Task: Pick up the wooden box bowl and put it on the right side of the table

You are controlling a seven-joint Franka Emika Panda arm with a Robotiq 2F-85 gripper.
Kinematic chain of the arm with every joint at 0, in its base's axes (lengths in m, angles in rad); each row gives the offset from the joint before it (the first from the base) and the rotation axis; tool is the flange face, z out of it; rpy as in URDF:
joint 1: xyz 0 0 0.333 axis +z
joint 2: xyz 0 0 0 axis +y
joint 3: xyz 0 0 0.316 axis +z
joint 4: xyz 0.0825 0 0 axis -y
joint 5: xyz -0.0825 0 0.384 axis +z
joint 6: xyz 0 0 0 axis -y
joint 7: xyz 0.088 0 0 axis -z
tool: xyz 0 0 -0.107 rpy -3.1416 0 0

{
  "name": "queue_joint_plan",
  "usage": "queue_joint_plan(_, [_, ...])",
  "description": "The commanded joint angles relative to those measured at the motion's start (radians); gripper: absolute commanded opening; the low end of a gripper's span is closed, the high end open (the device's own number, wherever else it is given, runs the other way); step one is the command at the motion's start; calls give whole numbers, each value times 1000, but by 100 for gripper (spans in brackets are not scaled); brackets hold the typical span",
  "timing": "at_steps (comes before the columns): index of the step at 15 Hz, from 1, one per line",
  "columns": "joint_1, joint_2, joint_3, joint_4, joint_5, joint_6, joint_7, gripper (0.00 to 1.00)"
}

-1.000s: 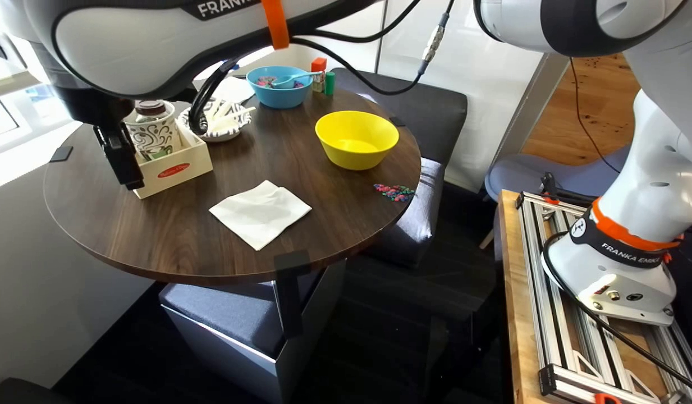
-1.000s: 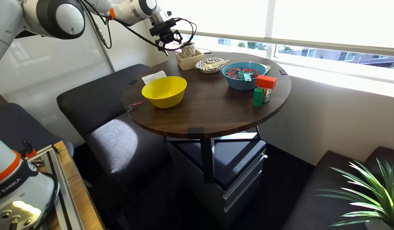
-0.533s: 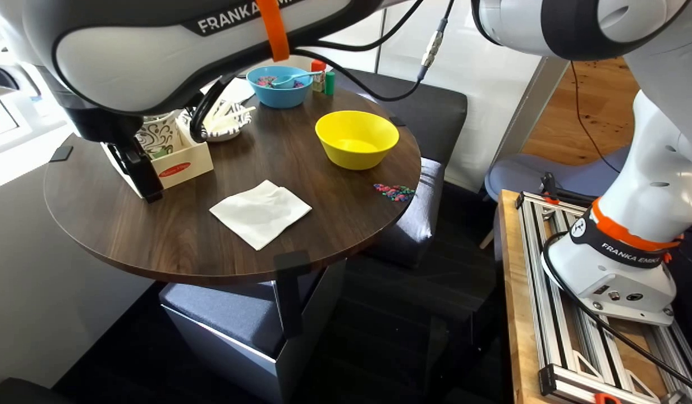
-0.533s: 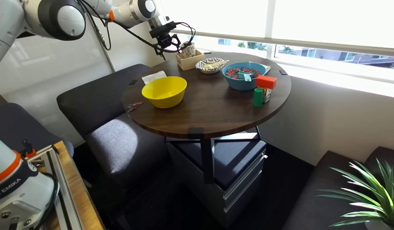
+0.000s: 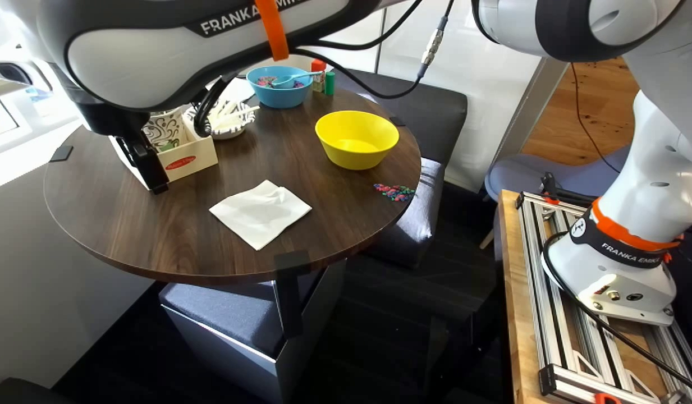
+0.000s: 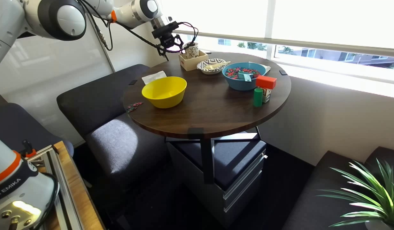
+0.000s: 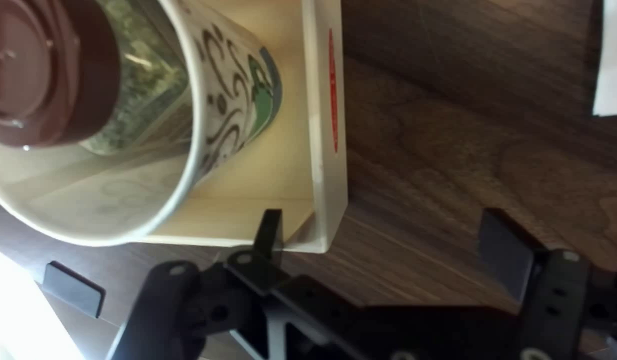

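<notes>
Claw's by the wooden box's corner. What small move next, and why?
Probably ease the claw slightly inward along the red-marked wall of the wooden box before closing: in the wrist view, the open fingers flank only that wall's corner end.

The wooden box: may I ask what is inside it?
Inside the wooden box is a swirl-patterned cup holding a brown-lidded jar. What the cup covers beneath it cannot be seen.

Arm (image 5: 149, 67): glossy white, rounded shells; dark joint ring (image 5: 558, 28); white FRANKA lettering (image 5: 233, 21); orange band (image 5: 273, 28). Cables (image 5: 386, 97) black, one with a silver inline connector (image 5: 432, 47). Base (image 5: 640, 280) white, round metal socket (image 5: 614, 295), orange trim (image 5: 621, 229) above a black FRANKA EMIKA collar (image 5: 621, 252). Gripper (image 7: 388, 237) black, angular-linked, with pale screw heads (image 7: 571, 256).
</notes>
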Motion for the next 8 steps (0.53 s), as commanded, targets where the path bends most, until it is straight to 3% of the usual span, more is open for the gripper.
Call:
queue_joint_plan(1, [16,-13,-27,-7,-26,-7,41,100])
queue_joint_plan(8, [18,0,-43,4,-27,9,34,100])
